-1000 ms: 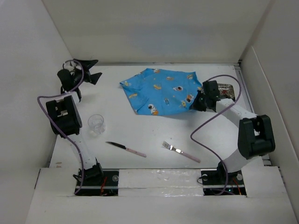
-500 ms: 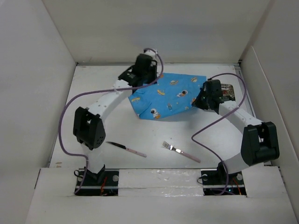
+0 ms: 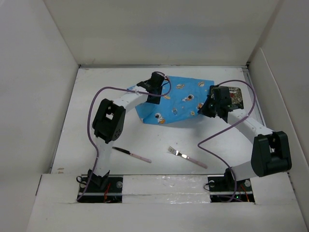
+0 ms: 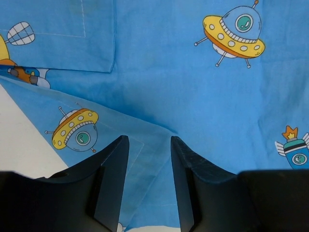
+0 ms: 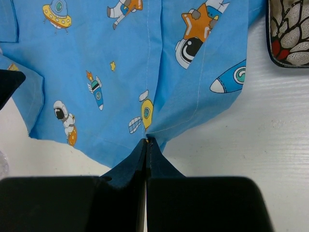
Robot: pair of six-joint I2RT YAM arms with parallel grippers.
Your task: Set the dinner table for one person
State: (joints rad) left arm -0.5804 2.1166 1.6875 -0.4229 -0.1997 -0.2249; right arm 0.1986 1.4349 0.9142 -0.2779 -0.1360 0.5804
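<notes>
The large white matte counter (image 3: 96, 101) spans the floor of the walled enclosure, ahead of both arm bases. A blue cartoon-printed cloth (image 3: 186, 99) lies at its far centre, folded over along the left edge. The left hand (image 4: 147, 145) sits over that folded portion, fingers apart, with cloth showing in the gap. The right hand (image 5: 146, 141) has its fingers together, clamped on the cloth's right-hand hem, which puckers at the tips. A dark patterned dish (image 5: 289, 34) sits just beside the cloth's right corner. A pink-handled knife (image 3: 130, 154) and a pink-handled fork (image 3: 187, 157) lie near the front edge, apart from each other.
</notes>
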